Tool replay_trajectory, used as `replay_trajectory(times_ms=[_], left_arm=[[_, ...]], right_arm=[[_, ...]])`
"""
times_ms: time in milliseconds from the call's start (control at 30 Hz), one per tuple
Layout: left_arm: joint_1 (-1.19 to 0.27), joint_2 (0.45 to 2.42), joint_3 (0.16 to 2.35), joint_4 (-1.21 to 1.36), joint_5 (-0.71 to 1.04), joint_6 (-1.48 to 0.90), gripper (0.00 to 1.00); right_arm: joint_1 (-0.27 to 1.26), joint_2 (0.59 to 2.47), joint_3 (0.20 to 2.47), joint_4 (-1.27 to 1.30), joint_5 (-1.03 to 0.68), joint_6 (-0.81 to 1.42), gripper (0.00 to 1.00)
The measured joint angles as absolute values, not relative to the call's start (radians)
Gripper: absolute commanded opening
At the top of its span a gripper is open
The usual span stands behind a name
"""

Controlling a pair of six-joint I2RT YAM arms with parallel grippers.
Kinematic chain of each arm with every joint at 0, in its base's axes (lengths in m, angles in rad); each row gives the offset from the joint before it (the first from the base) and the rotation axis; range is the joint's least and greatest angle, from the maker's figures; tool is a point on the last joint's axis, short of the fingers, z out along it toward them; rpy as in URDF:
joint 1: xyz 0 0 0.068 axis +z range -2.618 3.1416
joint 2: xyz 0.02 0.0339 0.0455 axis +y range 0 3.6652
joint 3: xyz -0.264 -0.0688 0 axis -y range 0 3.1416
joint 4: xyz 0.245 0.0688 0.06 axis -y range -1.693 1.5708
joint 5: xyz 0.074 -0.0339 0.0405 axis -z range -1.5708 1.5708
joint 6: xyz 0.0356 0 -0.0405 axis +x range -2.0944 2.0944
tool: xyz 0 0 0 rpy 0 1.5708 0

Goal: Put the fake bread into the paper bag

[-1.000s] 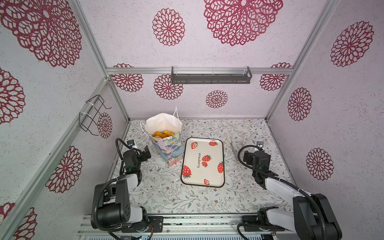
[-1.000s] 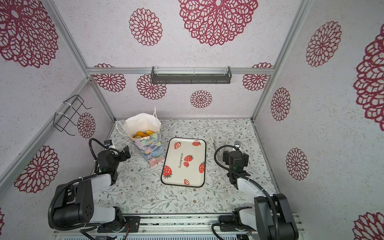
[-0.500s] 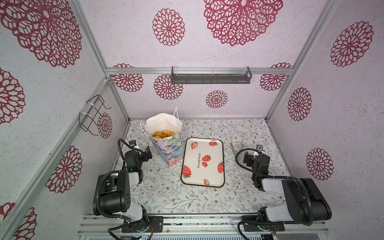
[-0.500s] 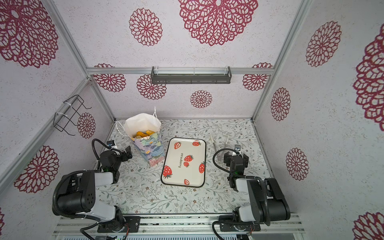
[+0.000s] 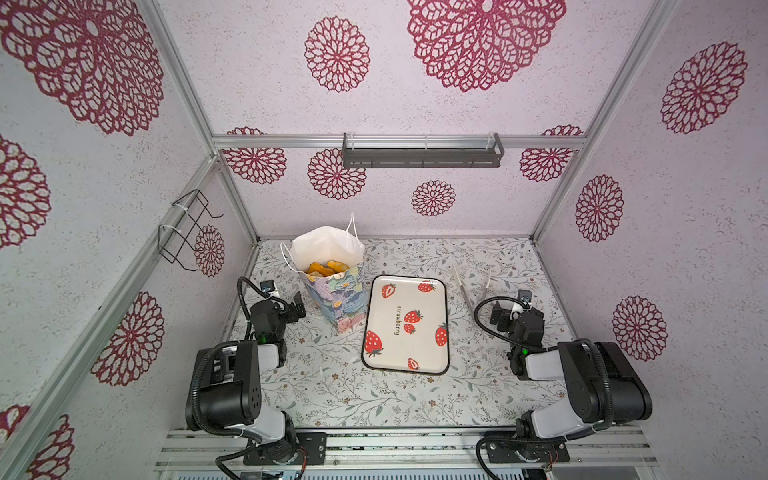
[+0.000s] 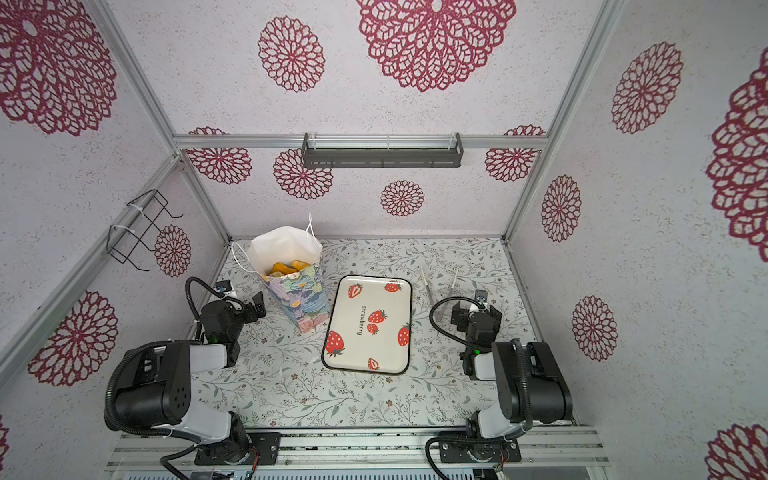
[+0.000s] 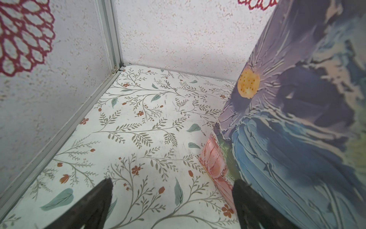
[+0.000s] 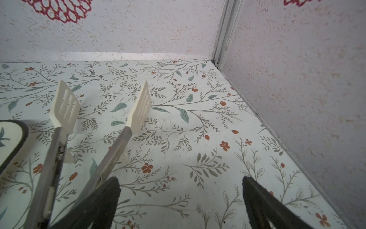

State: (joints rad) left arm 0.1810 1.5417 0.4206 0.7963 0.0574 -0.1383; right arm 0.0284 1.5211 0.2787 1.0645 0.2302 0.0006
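Top views both show the paper bag (image 5: 337,300) standing near the back-left corner of the tabletop (image 5: 332,390), mouth up and open. The bread (image 5: 326,268) is inside it, with only a few orange tops showing over the near wall. The tray (image 5: 428,307) mid-tabletop is bare, and I see no bread loose on the tabletop.

Left wrist view: the left gripper (image 7: 172,188) is low near the left edge, just beside the bag's lower side wall, jaws spread and empty. One finger (image 7: 249,200) is close to the paper, with a visible gap between them.

Right wrist view: the right gripper (image 8: 180,184) is near the right edge, jaws wide and holding nothing. The tongs (image 8: 119,143) lie flat just ahead of it, blades toward the back edge.

Key relation: the bread sits above the left gripper, behind the bag wall. The left arm is clearly nearer; the right is across the tray. The bag's long axis is vertical, so access is from the top only. My read is that nothing is left to load and the task looks done.

Hidden: the piece count in the bag, anything behind the bag, and the tongs' hinge end.
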Motion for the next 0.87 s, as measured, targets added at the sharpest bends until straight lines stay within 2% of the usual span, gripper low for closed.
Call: replay_trajectory(times_ms=[867], left_arm=[[0.181, 1.542, 0.421, 0.796, 0.056, -0.138, 0.98]], right_arm=[[0.029, 1.522, 0.279, 1.079, 0.212, 0.001, 0.99]])
